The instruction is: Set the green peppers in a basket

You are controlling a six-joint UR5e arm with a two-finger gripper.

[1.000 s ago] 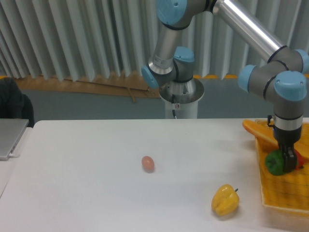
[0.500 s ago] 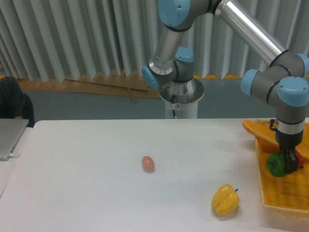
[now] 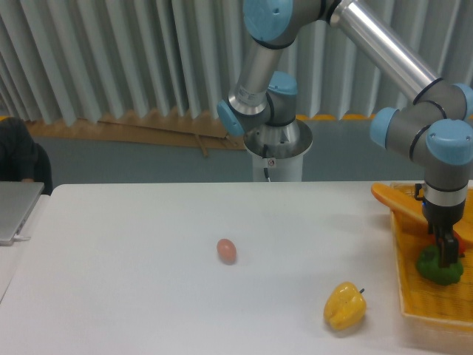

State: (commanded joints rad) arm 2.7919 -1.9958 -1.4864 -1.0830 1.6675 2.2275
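The green pepper [image 3: 439, 268] rests inside the basket [image 3: 432, 307]; the gripper [image 3: 447, 257] touches it, jaws' state indeterminable.

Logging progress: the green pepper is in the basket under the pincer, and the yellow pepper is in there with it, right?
Not quite. The camera view shows the yellow pepper on the table, outside the basket. The green pepper does lie in it, under the pincer.

The green pepper [image 3: 439, 267] is lying inside the yellow-orange basket [image 3: 429, 303] at the table's right edge. The gripper [image 3: 446, 256] is pointing down at it, fingers possibly touching its top. A yellow pepper [image 3: 344, 306] is sitting nearby.
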